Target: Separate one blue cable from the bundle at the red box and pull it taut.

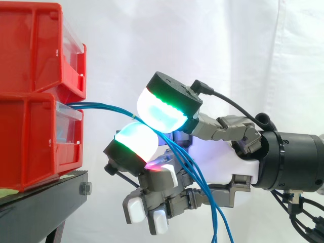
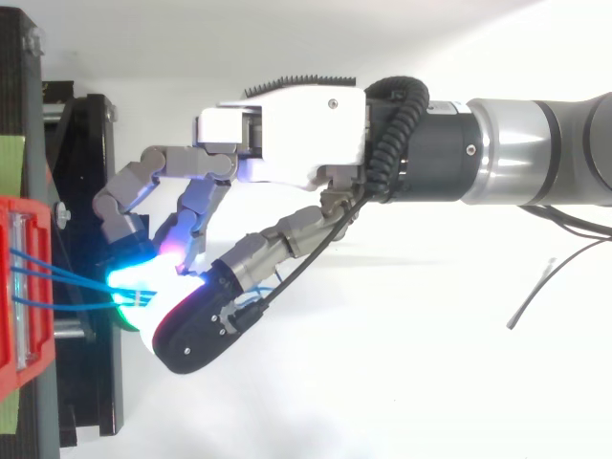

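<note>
Blue cables (image 1: 104, 107) exit red box (image 1: 35, 147) at left, run approx level rightwards into hand (image 1: 223, 167), then droop below palm. Glowing pads (image 1: 162, 109) pinch them; there are several. Taut pull = rightwards along cable axis, away fr box.

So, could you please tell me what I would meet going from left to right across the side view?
Stacked red bins → blue cables stretching out from them → the hand, its pads closed on the cables → the arm.
</note>
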Tool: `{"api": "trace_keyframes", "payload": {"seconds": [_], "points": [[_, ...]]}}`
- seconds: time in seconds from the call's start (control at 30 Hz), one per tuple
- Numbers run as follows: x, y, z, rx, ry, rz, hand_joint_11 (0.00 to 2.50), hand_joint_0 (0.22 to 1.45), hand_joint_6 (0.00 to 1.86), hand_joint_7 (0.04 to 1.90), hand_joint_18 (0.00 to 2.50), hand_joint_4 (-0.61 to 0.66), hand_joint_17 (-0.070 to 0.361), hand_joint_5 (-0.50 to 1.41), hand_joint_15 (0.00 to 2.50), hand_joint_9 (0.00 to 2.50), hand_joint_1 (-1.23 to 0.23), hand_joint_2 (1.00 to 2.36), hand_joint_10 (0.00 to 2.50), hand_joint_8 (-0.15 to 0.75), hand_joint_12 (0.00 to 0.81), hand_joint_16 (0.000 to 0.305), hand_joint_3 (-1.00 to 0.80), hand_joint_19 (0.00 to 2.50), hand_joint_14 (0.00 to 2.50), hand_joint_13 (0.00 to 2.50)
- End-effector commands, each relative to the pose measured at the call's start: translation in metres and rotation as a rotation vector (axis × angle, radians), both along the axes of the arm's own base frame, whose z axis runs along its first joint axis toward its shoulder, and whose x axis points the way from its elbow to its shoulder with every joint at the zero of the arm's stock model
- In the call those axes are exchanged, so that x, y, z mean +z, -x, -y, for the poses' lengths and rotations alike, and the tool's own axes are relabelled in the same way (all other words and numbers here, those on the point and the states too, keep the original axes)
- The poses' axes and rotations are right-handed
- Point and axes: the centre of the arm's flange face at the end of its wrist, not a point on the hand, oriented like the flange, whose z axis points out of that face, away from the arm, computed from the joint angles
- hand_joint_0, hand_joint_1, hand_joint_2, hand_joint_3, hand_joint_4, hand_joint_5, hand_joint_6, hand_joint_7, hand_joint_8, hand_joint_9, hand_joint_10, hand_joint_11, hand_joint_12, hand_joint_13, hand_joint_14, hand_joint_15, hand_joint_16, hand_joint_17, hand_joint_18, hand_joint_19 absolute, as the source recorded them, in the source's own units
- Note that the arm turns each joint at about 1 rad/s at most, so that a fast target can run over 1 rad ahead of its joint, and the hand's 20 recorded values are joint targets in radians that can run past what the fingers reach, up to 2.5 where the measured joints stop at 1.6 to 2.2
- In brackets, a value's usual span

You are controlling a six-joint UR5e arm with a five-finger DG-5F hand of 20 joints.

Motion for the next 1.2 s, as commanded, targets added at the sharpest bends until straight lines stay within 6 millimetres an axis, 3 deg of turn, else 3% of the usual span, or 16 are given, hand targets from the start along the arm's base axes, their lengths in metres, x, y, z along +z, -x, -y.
{"api": "trace_keyframes", "payload": {"seconds": [0.0,0.83,0.97,1.17], "points": [[0.0000,0.0000,0.0001,-0.001,0.000,0.000,1.19,0.84,0.95,1.42,0.83,-0.01,0.108,-0.17,0.60,1.13,-0.86,1.00,0.03,0.276,0.341,0.048,-0.50,0.79,0.02,0.92],[0.0000,0.0000,-0.0001,0.001,0.001,0.000,1.28,0.68,0.93,1.33,0.89,0.09,0.098,-0.12,0.67,1.24,-1.03,1.00,0.03,0.278,0.339,0.044,-0.50,0.78,0.03,0.99],[0.0007,-0.0003,0.0000,0.000,-0.003,0.001,1.27,0.61,0.93,1.32,0.89,0.09,0.098,-0.12,0.67,1.25,-0.96,1.00,0.03,0.281,0.345,0.044,-0.50,0.79,0.03,0.99],[0.0009,-0.0006,-0.0012,0.001,-0.004,0.003,1.21,0.58,0.90,1.27,0.89,0.09,0.101,-0.12,0.67,1.24,-0.71,1.00,0.03,0.282,0.354,0.045,-0.50,0.82,0.03,0.98]]}}
